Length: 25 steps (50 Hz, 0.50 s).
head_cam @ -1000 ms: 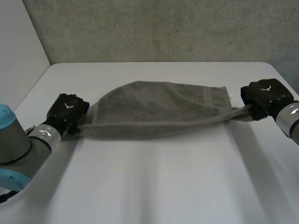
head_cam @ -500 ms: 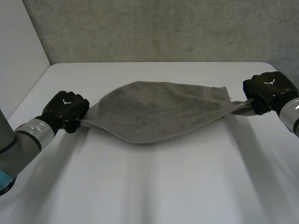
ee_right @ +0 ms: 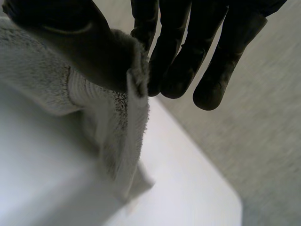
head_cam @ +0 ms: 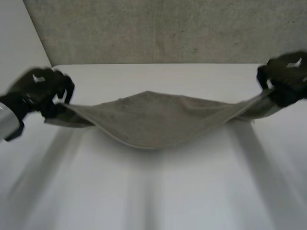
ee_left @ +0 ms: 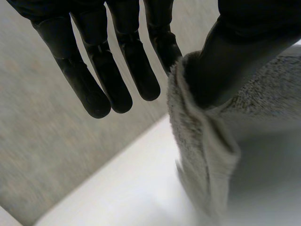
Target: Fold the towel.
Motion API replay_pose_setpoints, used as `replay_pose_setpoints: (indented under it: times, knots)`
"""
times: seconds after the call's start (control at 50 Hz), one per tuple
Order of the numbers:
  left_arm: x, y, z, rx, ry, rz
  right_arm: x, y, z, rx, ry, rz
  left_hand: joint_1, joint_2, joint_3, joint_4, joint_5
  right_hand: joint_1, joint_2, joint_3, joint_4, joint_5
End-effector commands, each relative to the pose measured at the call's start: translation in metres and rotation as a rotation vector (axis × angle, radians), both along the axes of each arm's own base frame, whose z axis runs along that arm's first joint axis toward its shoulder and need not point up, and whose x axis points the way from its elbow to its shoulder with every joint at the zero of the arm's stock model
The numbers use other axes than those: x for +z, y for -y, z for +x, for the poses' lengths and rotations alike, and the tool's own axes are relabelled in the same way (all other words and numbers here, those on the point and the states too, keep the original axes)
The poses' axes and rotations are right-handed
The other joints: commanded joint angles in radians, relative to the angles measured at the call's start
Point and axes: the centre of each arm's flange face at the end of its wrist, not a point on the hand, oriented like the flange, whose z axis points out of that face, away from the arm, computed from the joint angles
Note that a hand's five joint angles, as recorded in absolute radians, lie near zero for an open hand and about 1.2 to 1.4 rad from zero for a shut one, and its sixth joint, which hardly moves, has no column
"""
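A grey towel (head_cam: 158, 117) hangs stretched between my two hands above the white table (head_cam: 158, 191), sagging in the middle with its lowest fold near the tabletop. My left hand (head_cam: 41, 88) holds the towel's left end, raised off the table. In the left wrist view the thumb (ee_left: 235, 56) pinches the towel's edge (ee_left: 202, 141) against a finger while the other fingers stay straight. My right hand (head_cam: 288, 76) holds the right end at about the same height. In the right wrist view its thumb (ee_right: 80, 42) presses the towel (ee_right: 117, 117) against a finger.
A grey wall (head_cam: 158, 28) rises behind the table's far edge. A white wall (head_cam: 19, 48) stands at the left. The table's right corner (ee_right: 225, 202) lies below my right hand.
Both hands have risen and moved outward, lifting the towel's ends higher. The towel, already partly raised a second ago, now sags between them. My left hand has closed on its end.
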Motion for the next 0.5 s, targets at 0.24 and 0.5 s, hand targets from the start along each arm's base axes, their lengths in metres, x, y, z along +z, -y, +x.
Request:
replay_pose_setpoints:
  times: [0.24, 0.5]
  knots:
    - [-0.076, 0.040, -0.027, 0.051, -0.017, 0.162, -0.060, 0.037, 0.004, 0.038, -0.096, 0.201, 0.039, 0.038, 0.019, 0.037, 0.030, 0.061, 0.052, 0.054, 0.050, 0.050]
    - [-0.055, 0.092, -0.067, 0.062, 0.149, -0.044, -0.053, 0.087, 0.058, 0.010, -0.221, -0.037, 0.039, 0.038, 0.019, 0.037, 0.030, 0.061, 0.052, 0.054, 0.050, 0.050]
